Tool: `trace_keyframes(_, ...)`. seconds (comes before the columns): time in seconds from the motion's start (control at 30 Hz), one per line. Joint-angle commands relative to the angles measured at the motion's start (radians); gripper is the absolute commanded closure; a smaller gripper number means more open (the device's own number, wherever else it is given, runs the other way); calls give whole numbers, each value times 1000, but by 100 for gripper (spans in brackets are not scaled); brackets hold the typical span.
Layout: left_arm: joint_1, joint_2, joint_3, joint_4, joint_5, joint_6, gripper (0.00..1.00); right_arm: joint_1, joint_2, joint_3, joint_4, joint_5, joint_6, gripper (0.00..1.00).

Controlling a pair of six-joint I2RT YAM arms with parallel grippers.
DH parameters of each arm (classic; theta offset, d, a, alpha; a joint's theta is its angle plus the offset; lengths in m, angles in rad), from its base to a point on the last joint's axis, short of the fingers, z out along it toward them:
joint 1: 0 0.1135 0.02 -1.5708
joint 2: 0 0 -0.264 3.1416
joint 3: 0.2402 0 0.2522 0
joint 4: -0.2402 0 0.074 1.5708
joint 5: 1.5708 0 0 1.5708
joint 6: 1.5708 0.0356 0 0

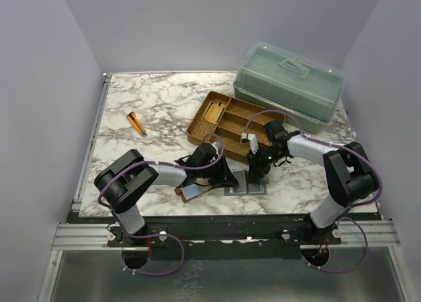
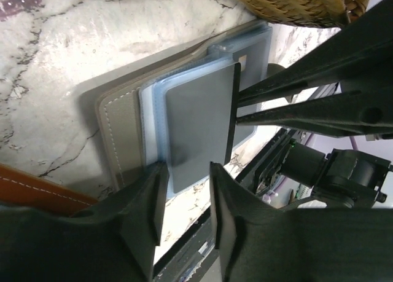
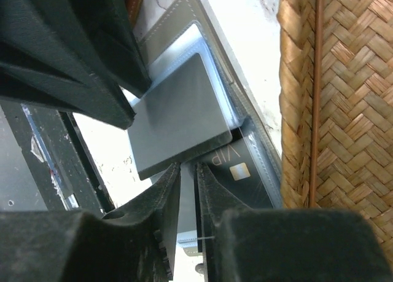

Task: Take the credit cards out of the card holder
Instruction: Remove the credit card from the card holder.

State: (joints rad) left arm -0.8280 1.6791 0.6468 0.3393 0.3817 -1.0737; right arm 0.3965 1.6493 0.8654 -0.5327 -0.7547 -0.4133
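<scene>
A reddish-brown item with a blue inner panel lies open near the table's front edge; only its brown rim [image 2: 37,187] shows in the left wrist view. Beside it lies the grey card holder with clear sleeves. A plain grey card [image 2: 196,122] sticks out of a sleeve, over a dark card marked VIP [image 3: 236,168]. My left gripper [image 2: 187,190] is open, its fingers straddling the grey card's near end. My right gripper [image 3: 188,168] stands narrowly open. Its fingertips [image 2: 245,94] touch the card's opposite edge, and nothing is clamped between them.
A woven partitioned tray [image 1: 230,121] sits just behind both grippers, its wall [image 3: 344,110] close to the card holder. A translucent green lidded box [image 1: 289,81] stands at the back right. An orange and black pen [image 1: 137,123] lies at the left. The black table edge [image 1: 217,216] runs close in front.
</scene>
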Motion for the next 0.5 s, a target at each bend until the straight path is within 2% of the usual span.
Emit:
trace_keyframes(0.0,-7,54,-18,21,-17,-2,68,5,-12,17,-13,0,-6,74)
trace_keyframes(0.1,-5,86,-20,17,-19,0,74,0,-24,17,-17,6,-4,70)
trace_keyframes(0.27,-6,127,-8,2,-27,4,79,-31,-27,34,-36,-8,-11,67)
trace_keyframes(0.47,-6,146,-5,-14,-42,0,87,-53,-9,53,-74,-22,-30,58)
